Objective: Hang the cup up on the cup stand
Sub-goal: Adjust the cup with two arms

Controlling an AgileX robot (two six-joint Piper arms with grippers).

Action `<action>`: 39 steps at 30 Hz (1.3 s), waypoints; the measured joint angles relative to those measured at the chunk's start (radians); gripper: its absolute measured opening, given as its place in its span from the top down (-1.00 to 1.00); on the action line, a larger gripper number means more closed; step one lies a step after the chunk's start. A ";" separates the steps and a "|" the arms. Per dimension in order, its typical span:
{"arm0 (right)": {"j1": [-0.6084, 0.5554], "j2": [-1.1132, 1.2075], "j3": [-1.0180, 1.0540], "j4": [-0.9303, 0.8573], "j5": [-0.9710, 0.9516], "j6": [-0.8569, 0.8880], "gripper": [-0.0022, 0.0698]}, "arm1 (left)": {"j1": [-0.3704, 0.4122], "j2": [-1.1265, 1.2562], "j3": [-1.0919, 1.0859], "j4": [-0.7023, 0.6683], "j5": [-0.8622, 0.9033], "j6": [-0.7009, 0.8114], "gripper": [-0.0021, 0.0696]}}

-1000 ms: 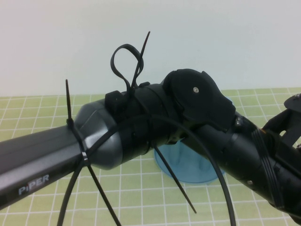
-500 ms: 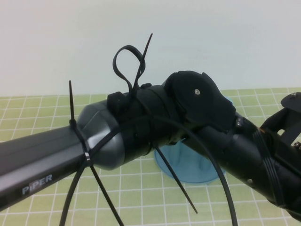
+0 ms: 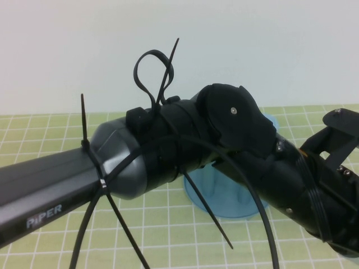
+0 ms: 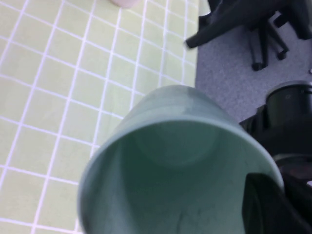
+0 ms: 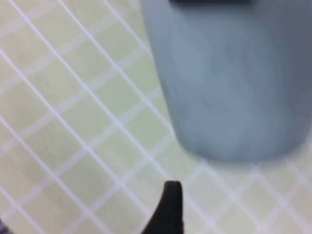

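Observation:
The pale sage green cup fills the left wrist view, mouth towards the camera, lifted above the green grid mat. My left gripper is shut on its rim, with one black finger inside the cup; the other finger is hidden behind the wall. In the high view my left arm crosses the frame and hides the cup and most of the blue cup stand; only the stand's round base shows. My right gripper shows one fingertip set far to the side, open, above the mat, apart from a light blue cup.
The table's edge and the grey floor with a chair base show beyond the cup. A black arm part juts in at the high view's right edge. Cable ties stick out from the left arm.
The left arm's forearm has shifted slightly left in the high view. The black part at the right edge has moved left and up.

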 joint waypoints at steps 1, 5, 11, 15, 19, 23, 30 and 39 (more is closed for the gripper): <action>0.000 0.000 0.000 -0.032 0.011 0.038 -0.96 | 0.005 0.000 0.000 -0.002 0.000 0.000 0.94; 0.000 0.000 0.000 -0.207 0.044 0.208 -0.96 | 0.020 0.000 0.000 -0.004 -0.007 -0.003 0.94; 0.000 0.000 0.000 -0.418 0.002 0.534 -0.96 | 0.049 0.000 0.000 -0.032 -0.039 -0.006 0.94; 0.000 0.000 0.000 -0.484 -0.171 0.804 -0.96 | 0.071 0.000 0.000 -0.085 -0.048 0.004 0.94; 0.000 0.000 0.000 -0.513 -0.406 0.989 -0.96 | 0.090 0.000 0.000 -0.089 -0.081 0.033 0.94; 0.000 0.000 0.000 -0.555 -0.684 1.178 -0.96 | 0.090 0.000 0.000 -0.105 -0.141 0.053 0.94; 0.000 -0.037 0.000 -0.554 -1.114 1.584 -0.96 | 0.090 0.000 0.000 -0.261 -0.188 0.181 0.94; 0.000 -0.184 0.029 -0.654 -1.319 2.167 -0.96 | 0.090 0.000 0.000 -0.466 -0.256 0.375 0.94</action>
